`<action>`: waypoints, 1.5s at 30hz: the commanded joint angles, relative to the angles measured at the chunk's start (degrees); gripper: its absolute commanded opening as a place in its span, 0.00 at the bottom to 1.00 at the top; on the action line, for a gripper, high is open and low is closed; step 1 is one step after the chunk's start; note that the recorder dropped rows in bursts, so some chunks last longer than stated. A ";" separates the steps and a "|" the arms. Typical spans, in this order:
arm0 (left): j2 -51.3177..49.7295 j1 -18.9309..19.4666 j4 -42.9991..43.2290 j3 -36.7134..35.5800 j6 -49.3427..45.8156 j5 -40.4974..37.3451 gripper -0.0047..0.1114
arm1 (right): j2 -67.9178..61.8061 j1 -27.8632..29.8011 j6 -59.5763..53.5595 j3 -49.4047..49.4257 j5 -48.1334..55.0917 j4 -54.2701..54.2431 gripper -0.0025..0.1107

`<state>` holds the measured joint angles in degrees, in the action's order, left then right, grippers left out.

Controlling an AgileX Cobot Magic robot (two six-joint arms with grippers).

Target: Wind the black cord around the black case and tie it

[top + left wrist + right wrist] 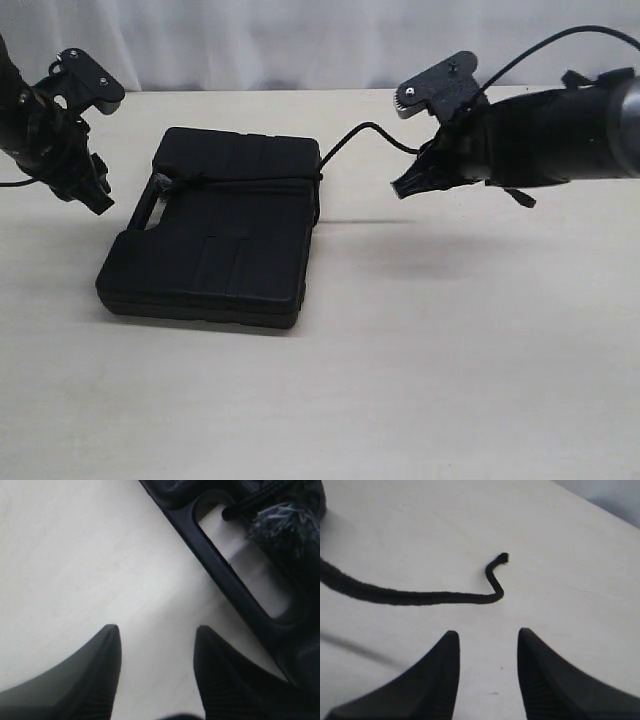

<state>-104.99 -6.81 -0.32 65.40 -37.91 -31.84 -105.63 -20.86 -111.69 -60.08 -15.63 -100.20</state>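
Pale desk, white curtain behind. Saw case left of middle, cord wrapped across it, loose end trailing right. Found left fingers parted, empty, by handle cut-out; right fingers parted, empty, near cord's end.

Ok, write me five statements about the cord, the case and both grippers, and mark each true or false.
1. The cord runs across the top of the case. True.
2. The right gripper is clamped on the cord's loose end. False: its jaws are open and empty; the end lies on the table ahead of them.
3. The left gripper is open, close to the case's handle. True.
4. The case stands on its edge. False: it lies flat.
5. A frayed tuft sits by the handle. True.
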 commanded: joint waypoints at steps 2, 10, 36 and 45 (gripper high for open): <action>0.05 0.01 -0.39 0.00 0.03 1.17 0.42 | 0.37 7.91 1.65 0.04 17.77 0.25 0.39; 0.05 0.01 -0.39 0.00 0.03 1.44 0.42 | 0.37 10.08 1.48 -0.20 30.25 11.82 0.48; 0.05 0.01 -0.39 0.00 0.03 3.73 0.42 | -5.23 10.08 -4.41 -1.36 11.94 12.51 0.06; 0.05 0.01 -0.39 0.00 -0.09 4.05 0.42 | 2.08 10.08 -4.61 3.42 27.44 15.32 0.13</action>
<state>-104.99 -6.81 -0.32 65.40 -37.91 -27.97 -104.95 -10.95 -115.98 -57.58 4.56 -86.70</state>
